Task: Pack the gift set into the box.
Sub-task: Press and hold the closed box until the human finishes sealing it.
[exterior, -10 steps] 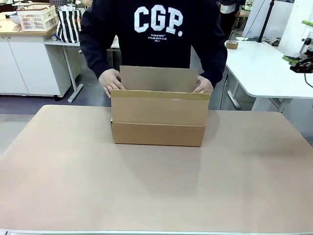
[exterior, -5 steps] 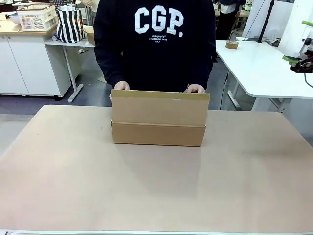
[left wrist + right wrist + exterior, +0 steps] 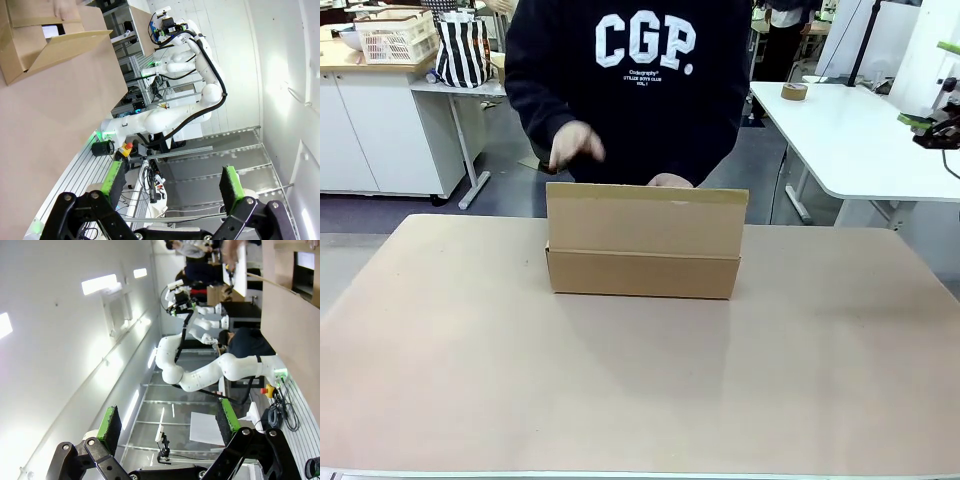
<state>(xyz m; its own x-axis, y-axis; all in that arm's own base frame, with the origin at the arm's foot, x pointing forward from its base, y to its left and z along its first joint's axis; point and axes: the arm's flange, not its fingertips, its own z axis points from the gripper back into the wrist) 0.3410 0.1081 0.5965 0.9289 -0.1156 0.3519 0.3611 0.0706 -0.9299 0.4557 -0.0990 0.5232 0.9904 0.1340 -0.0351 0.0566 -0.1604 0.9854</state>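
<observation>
The box is a plain brown carton standing at the far middle of the tan table, its near flap upright. Behind it stands a person in a dark sweatshirt; one hand is raised and blurred, the other hand sits just behind the flap. The box also appears top left in the left wrist view, with something white inside that I cannot identify. The gift set is out of view. My left gripper and my right gripper are both open, holding nothing, far from the box.
A white table with a tape roll stands at the back right. At the back left are a white basket and a striped bag. Wide bare tabletop lies in front of the box.
The far flap that stood up a second ago has gone down out of sight. The person's hands left the box's sides; one has lifted into the air.
</observation>
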